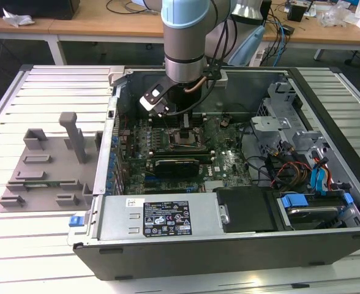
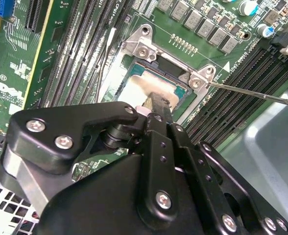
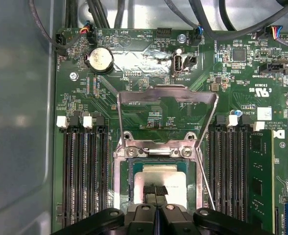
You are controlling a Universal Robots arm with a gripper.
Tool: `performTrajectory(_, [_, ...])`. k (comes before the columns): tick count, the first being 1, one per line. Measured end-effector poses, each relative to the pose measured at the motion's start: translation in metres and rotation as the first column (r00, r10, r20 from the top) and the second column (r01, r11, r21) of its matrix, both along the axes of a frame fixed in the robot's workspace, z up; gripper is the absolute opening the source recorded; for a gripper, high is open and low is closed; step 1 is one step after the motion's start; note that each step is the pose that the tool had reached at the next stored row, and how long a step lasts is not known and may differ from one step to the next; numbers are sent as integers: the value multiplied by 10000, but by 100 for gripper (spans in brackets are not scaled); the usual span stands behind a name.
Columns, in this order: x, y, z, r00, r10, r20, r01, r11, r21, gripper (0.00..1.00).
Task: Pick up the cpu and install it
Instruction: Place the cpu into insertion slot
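Black fingers (image 3: 150, 191) sit closest, pressed shut against each other, with their tips right over the cpu (image 3: 159, 177). I cannot tell if they touch it. The biggest thing is the white slatted surface (image 1: 21, 245). On it lies the open computer case (image 1: 229, 248). In the exterior view the big arm (image 1: 183, 37) reaches down into the case from twelve o'clock. A grey holder (image 1: 45, 177) rests at nine o'clock from the case. Inside the case is the green board (image 1: 229, 164). The shiny socket (image 3: 158, 149) on the board has its lid (image 3: 167, 88) tipped up. The cpu lies flat inside the socket.
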State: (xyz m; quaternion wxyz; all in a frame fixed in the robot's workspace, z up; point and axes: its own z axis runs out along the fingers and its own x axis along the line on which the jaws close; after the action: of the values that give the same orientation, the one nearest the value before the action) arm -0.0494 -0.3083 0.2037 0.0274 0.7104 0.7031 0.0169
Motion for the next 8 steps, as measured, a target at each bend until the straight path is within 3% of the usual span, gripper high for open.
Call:
performTrajectory(3, [0,0,-1,9990,-444,1,444,9990,1,11])
performTrajectory(8, [0,0,-1,9982,-597,-1,597,9982,-2,11])
